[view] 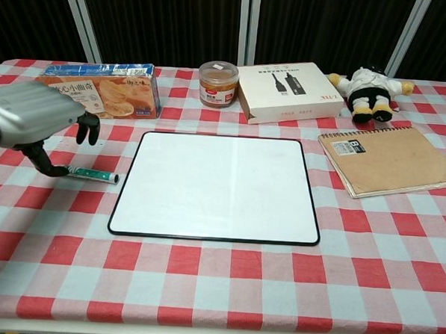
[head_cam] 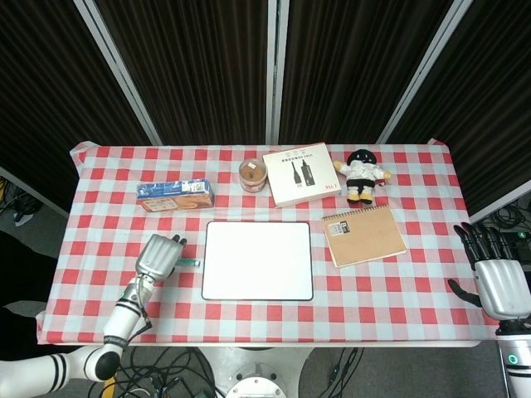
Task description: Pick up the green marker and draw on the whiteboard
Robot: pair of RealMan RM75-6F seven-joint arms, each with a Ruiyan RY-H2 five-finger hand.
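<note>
The green marker [view: 94, 175] lies flat on the checked cloth, just left of the whiteboard [view: 216, 185], and shows as a short green stick [head_cam: 187, 262] in the head view. My left hand [view: 32, 118] hovers over the marker's left end with its fingers [view: 89, 128] curled down and apart. Its thumb tip reaches the cloth right at that end, and nothing is gripped. The whiteboard [head_cam: 257, 259] is blank. My right hand [head_cam: 500, 282] hangs beyond the table's right edge, fingers spread and empty; only the head view shows it.
Along the back stand a blue cracker box [view: 100, 88], a small jar [view: 218, 82], a white cable box [view: 288, 90] and a plush toy [view: 368, 88]. A brown spiral notebook [view: 392, 159] lies to the right of the whiteboard.
</note>
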